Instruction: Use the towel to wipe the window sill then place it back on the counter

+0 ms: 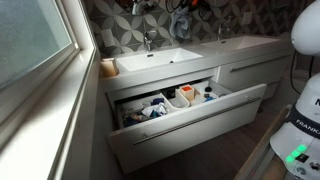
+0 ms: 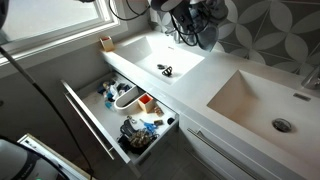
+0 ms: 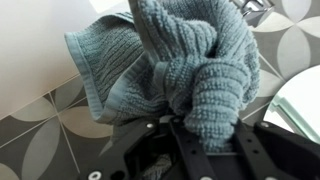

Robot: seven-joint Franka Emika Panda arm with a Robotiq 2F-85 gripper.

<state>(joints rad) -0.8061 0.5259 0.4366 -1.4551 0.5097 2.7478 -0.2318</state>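
My gripper (image 3: 205, 125) is shut on a grey-blue ribbed towel (image 3: 170, 50), which bunches up between the two black fingers and fills most of the wrist view. In an exterior view the gripper (image 2: 190, 20) hangs high above the back of the white counter (image 2: 215, 70), in front of the patterned tile wall, with the towel a dark bunch below it. It also shows at the top edge of an exterior view (image 1: 180, 6). The window sill (image 1: 55, 100) runs along the window, beside the counter's end, and shows again in an exterior view (image 2: 45, 50).
The counter holds two sinks (image 2: 160, 55) (image 2: 255, 100) with faucets (image 1: 148, 40). A small tan object (image 2: 105, 43) stands at the counter corner by the sill. A small black item (image 2: 166, 70) lies in the near sink. A drawer (image 1: 190, 110) full of toiletries stands open.
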